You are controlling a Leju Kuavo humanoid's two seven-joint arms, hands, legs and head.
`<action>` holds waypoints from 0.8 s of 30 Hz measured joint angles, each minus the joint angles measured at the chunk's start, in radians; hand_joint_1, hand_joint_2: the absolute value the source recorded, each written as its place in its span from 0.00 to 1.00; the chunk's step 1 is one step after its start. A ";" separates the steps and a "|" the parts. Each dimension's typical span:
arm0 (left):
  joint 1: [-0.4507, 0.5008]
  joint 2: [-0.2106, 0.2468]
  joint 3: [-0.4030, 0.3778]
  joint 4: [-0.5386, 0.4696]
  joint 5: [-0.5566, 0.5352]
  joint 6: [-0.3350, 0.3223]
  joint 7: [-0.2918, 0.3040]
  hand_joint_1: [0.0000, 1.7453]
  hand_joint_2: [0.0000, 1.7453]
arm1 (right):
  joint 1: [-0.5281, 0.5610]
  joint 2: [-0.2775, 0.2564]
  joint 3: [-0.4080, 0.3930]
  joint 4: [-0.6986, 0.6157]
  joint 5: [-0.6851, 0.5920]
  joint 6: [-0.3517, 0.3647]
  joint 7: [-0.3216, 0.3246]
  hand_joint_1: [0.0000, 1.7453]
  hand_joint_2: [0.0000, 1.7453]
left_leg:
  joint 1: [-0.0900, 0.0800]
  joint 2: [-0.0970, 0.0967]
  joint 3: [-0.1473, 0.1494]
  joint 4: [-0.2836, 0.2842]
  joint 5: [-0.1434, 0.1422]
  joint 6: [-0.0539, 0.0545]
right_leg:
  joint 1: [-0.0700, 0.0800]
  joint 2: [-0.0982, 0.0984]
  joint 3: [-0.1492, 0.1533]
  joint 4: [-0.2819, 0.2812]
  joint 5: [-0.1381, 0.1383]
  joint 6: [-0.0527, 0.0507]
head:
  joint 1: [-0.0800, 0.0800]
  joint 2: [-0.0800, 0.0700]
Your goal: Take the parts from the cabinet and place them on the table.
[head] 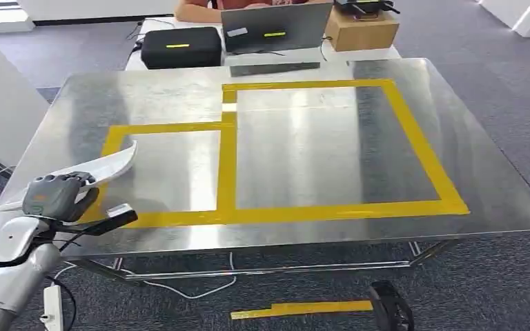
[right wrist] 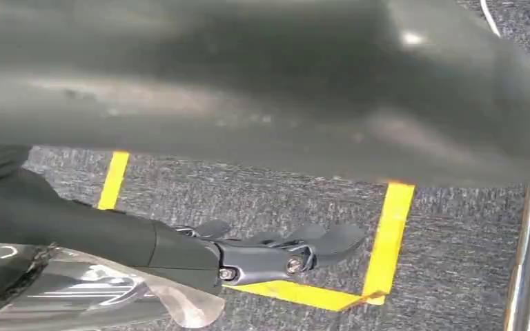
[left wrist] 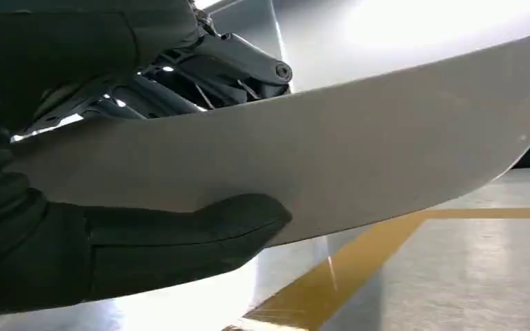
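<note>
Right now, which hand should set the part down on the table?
Left. The left hand already holds the white part over the table's near-left corner; the right hand hangs low over the carpet.

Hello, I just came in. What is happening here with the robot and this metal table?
The robot's left hand holds a long, curved white plastic part at the near left edge of the shiny metal table, beside the smaller rectangle of yellow tape. The part is not yet set down. The right hand hangs low over grey carpet and is empty.
</note>
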 joint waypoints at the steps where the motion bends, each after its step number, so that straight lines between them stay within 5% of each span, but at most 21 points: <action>1: -0.002 0.000 -0.005 0.002 -0.003 0.000 0.000 1.00 1.00 | -0.001 0.000 0.000 0.000 0.001 0.000 0.000 0.00 0.00 | 0.000 0.000 0.000 0.000 0.000 0.000 | 0.000 0.000 0.000 0.000 0.000 0.000 | 0.000 0.000; 11: -0.025 -0.006 -0.108 0.021 -0.153 0.001 0.010 1.00 1.00 | -0.017 0.012 0.011 0.000 0.025 0.013 0.016 0.00 0.00 | 0.000 0.000 0.000 0.000 0.000 0.000 | 0.000 0.000 0.000 0.000 0.000 0.000 | 0.000 0.000; 24: -0.027 -0.003 -0.156 0.025 -0.160 0.031 -0.027 1.00 1.00 | -0.021 0.018 0.019 0.000 0.032 0.013 0.020 0.00 0.00 | 0.000 0.000 0.000 0.000 0.000 0.000 | 0.000 0.000 0.000 0.000 0.000 0.000 | 0.000 0.000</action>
